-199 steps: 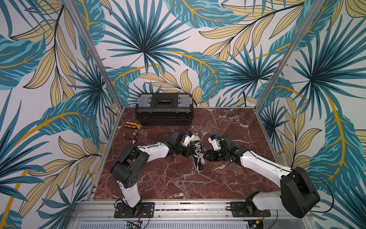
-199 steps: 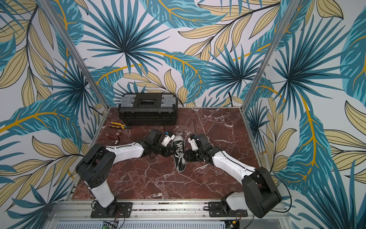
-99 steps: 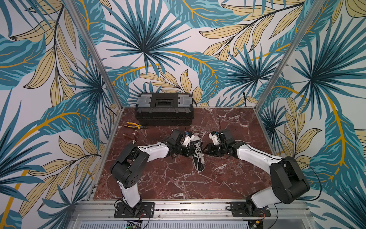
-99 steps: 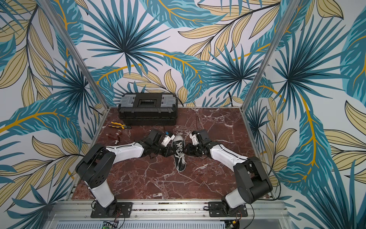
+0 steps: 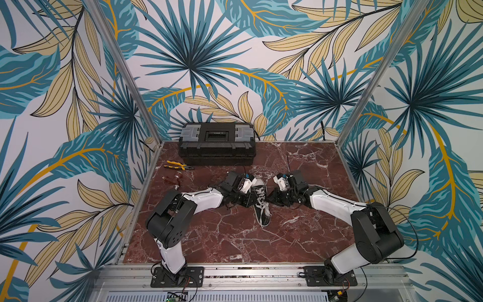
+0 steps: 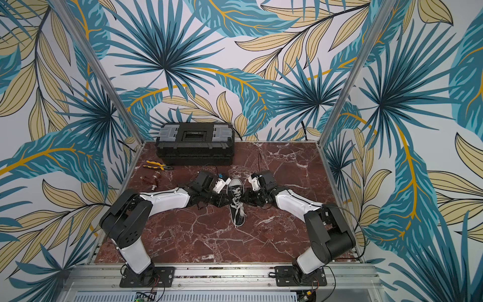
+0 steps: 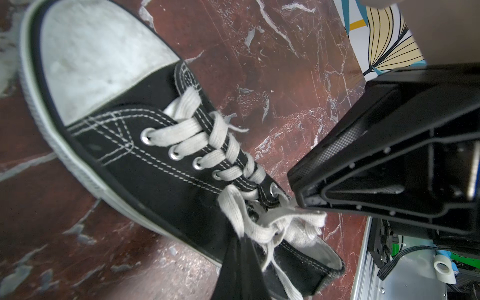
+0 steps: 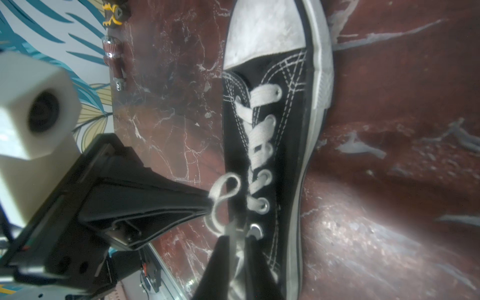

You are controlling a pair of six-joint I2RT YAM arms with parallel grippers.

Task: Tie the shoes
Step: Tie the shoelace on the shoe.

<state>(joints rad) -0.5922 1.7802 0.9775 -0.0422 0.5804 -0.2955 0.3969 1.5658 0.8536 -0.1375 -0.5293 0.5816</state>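
Over the last second the right arm has drawn its elbow in and brought the right end effector [image 7: 298, 200] up to the top eyelets, its jaws narrowing, while the left arm and the sneaker [image 5: 261, 194] lie as before. The sneaker rests near the middle of the marble surface [image 5: 235, 235], toe toward the back wall, between the two arms. The left end effector [image 8: 207, 202] is clamped on a small loop of the laces [image 7: 262, 228]. The right one looks pinched on a strand running between its fingers in the right wrist view. The sneaker is probably light and could skid on the polished surface under a hard pull. The laces are flat, limp and slightly frayed, so they should grip well, but a loop will collapse if released. The best hold is probably close to the crossing, not out at the tails.
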